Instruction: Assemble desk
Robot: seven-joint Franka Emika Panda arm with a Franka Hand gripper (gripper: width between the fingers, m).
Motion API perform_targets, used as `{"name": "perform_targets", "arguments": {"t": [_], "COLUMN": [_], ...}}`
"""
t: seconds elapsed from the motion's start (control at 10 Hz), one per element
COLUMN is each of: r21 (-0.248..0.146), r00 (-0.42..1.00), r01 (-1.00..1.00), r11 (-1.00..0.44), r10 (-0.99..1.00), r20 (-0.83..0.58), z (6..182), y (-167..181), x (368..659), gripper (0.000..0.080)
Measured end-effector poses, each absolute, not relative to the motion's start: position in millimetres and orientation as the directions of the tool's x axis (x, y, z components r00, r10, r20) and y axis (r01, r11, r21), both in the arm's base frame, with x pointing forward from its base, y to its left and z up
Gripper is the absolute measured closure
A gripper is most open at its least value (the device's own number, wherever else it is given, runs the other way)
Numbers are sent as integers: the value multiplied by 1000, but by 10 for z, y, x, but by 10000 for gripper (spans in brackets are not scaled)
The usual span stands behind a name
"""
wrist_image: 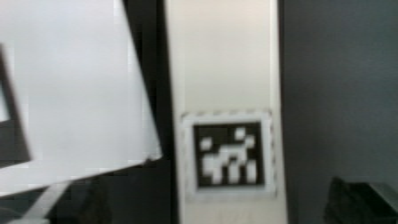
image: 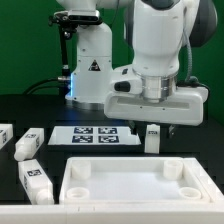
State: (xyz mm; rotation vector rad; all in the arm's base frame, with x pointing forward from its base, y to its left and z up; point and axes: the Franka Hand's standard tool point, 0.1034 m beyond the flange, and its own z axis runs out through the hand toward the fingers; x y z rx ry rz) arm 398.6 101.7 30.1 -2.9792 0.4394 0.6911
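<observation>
The white square desk panel (image: 135, 186) with corner sockets lies at the front of the table. One white leg (image: 152, 139) lies on the black table just right of the marker board. My gripper (image: 158, 127) hangs directly over it. In the wrist view the leg (wrist_image: 222, 90) runs lengthwise between my two dark fingers (wrist_image: 75, 206), with its tag (wrist_image: 226, 160) facing up. The gripper (wrist_image: 228, 214) is open; the jaws straddle the leg, and a dark gap shows on both sides. Three more legs lie at the exterior view's left: one (image: 28, 145), one (image: 37, 180) and one (image: 4, 135).
The marker board (image: 100, 135) lies flat behind the panel and shows beside the leg in the wrist view (wrist_image: 63, 100). The white robot base (image: 90, 70) with a triangle sticker stands behind it. A green wall backs the scene.
</observation>
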Motion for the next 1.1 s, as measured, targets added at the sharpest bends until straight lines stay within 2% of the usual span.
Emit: {"name": "perform_targets", "arguments": {"t": [0.2,0.4,0.6,0.7,1.1], "r21": [25,40,-66,-91,-79], "r00": [775,710,667,634,631], "r01": [-298,-304,-237,-228,-239], "r11": [-954,-952,-969,-969,-968], "r10": [-257,-254,-113,-77,-92], "r20": [-577,-656,-736,-770,-770], "z": [350,323,275,253,226], "y": [1011,958,984,959,941], "x": [4151,4126,4312,4372,4378], "gripper": [151,151,151,151,151]}}
